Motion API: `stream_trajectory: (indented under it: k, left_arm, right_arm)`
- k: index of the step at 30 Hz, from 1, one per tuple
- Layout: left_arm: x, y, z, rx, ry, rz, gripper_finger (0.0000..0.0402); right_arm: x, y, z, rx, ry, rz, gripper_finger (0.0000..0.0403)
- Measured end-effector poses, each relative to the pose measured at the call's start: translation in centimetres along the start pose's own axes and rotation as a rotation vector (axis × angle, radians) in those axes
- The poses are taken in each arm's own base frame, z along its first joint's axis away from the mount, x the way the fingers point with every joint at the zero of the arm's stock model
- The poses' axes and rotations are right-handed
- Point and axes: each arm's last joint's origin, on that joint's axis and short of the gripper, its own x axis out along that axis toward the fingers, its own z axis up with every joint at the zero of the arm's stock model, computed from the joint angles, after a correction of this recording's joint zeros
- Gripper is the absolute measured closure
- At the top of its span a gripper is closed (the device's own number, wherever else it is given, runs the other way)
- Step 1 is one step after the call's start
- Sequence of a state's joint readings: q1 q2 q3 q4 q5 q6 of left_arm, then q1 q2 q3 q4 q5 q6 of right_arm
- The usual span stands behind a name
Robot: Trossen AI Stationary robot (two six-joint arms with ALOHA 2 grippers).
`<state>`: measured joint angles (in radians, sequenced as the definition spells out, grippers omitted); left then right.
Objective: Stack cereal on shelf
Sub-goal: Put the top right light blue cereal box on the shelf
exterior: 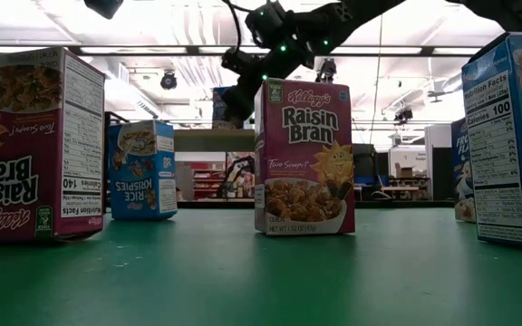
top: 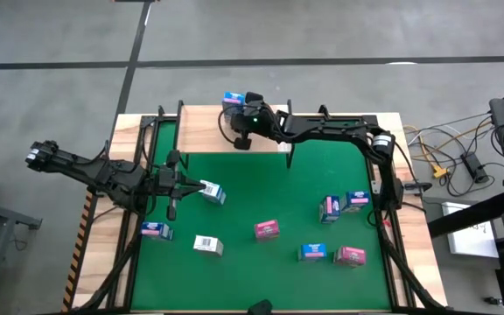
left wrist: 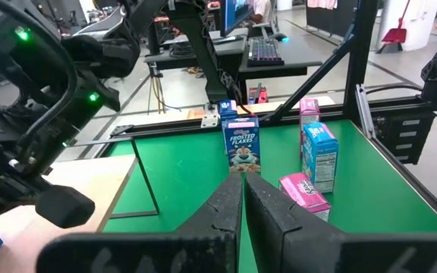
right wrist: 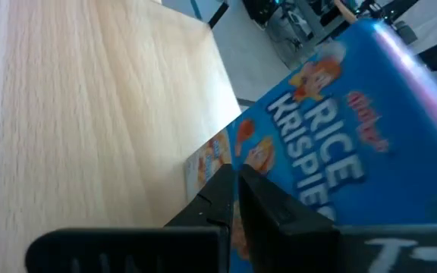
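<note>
Judging by looks, the Rice Krispies box (right wrist: 332, 129) on the far shelf (top: 201, 129) is light, stiff cardboard; grip its flat sides. Right hand (top: 234, 112), at the far shelf, and left hand (top: 198, 185), by the tabletop's left, have fingers together.

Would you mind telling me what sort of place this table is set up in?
Most likely a robotics lab or workshop in a large industrial hall: the low view shows ceiling strip lights, the left wrist view a desk with a keyboard, and loose cables lie on the concrete floor beside the table.
</note>
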<state>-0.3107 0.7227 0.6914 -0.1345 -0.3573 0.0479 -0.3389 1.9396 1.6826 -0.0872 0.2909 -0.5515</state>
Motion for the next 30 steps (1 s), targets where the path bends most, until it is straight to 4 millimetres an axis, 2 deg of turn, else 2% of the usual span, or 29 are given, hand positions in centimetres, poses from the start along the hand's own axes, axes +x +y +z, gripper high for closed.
stream_trajectory:
  k: [30]
  left_arm:
    - [0.0,0.0,0.0,-0.001,0.0,0.0,0.0401]
  right_arm:
    - [0.06,-0.7,-0.14,-0.021,0.031,-0.048,0.039]
